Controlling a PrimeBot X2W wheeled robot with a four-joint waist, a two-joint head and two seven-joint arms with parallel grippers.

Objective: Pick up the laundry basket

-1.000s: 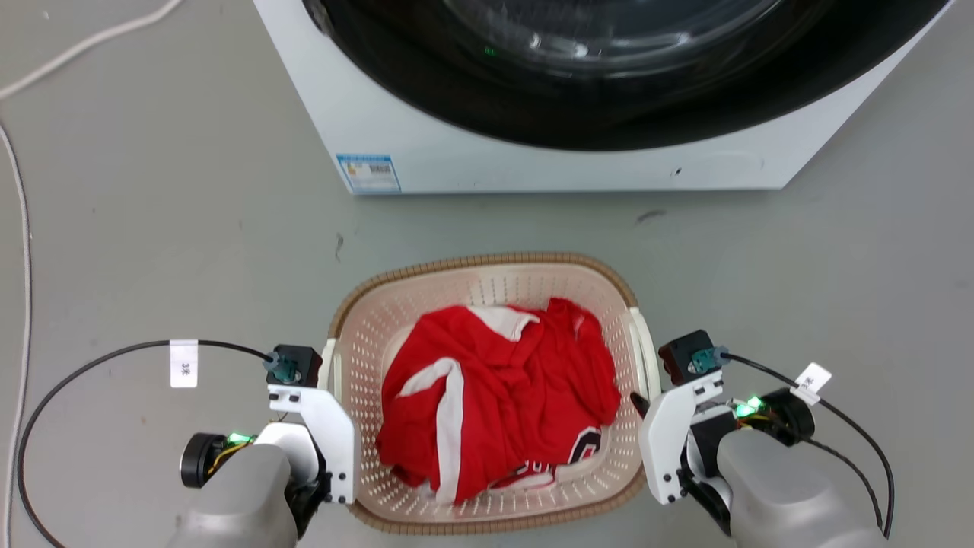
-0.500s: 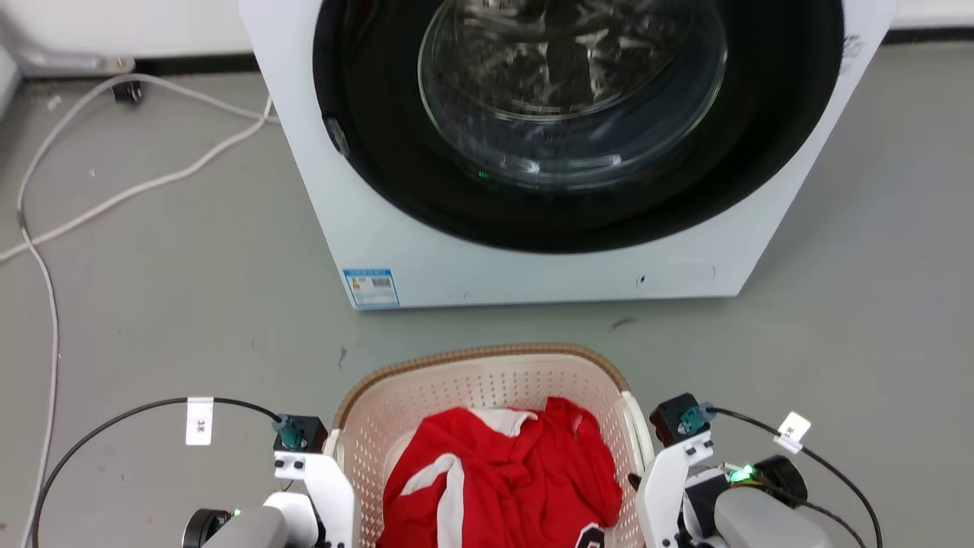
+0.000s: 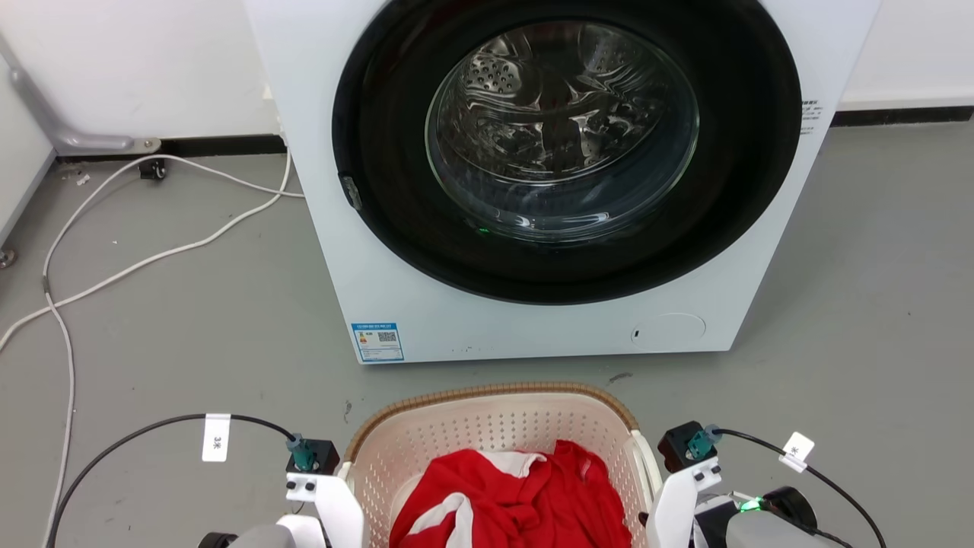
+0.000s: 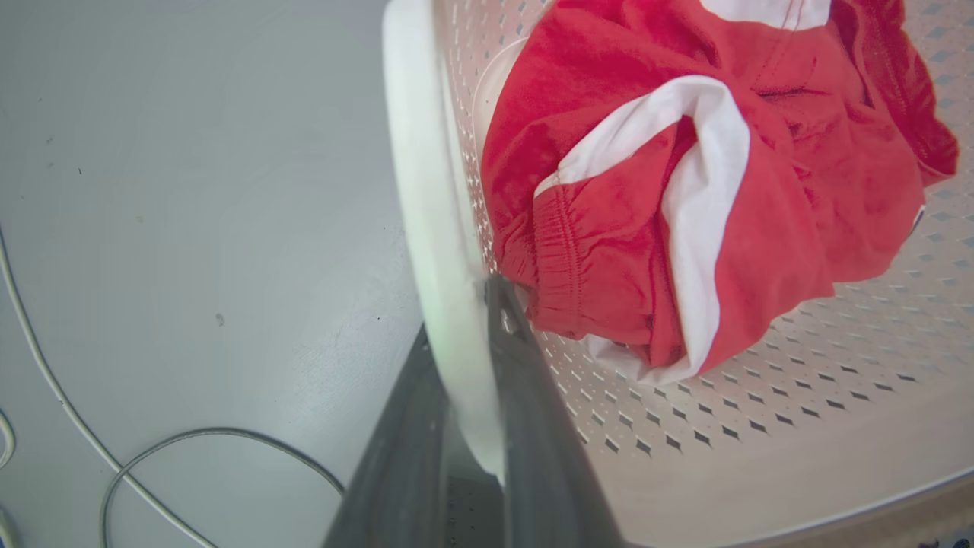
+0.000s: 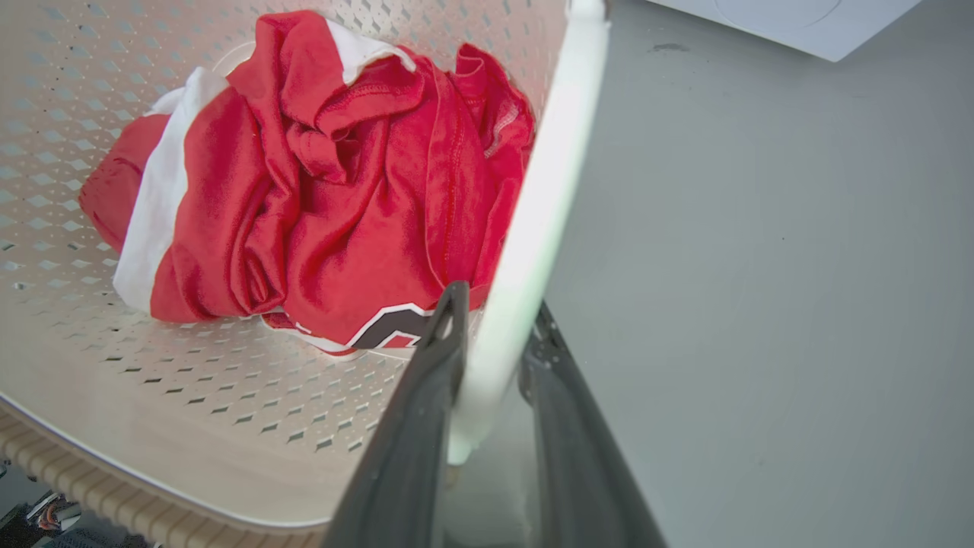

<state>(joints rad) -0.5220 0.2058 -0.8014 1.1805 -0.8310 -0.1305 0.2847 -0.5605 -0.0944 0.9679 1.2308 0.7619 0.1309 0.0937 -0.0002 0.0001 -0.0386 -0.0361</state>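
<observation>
The laundry basket (image 3: 487, 426), cream with perforated walls and a brown woven rim, sits low in the head view, in front of the washing machine. A crumpled red and white garment (image 3: 525, 502) lies inside it. My left gripper (image 4: 464, 312) is shut on the basket's white left handle (image 4: 426, 190), with one dark finger inside the wall and one outside. On the other side, my right gripper (image 5: 498, 304) is shut the same way on the white right handle (image 5: 548, 183). In the head view the white wrist brackets (image 3: 335, 502) flank the basket.
A white front-loading washing machine (image 3: 380, 251) with a round dark glass door (image 3: 563, 129) stands just beyond the basket. White cables (image 3: 152, 259) run over the grey floor at the left, and black cables (image 3: 137, 441) loop from my wrists. A wall lies behind.
The head camera has moved, so the basket and grippers sit lower in the picture and most of the machine door shows. Both grippers stay clamped on the handles.
</observation>
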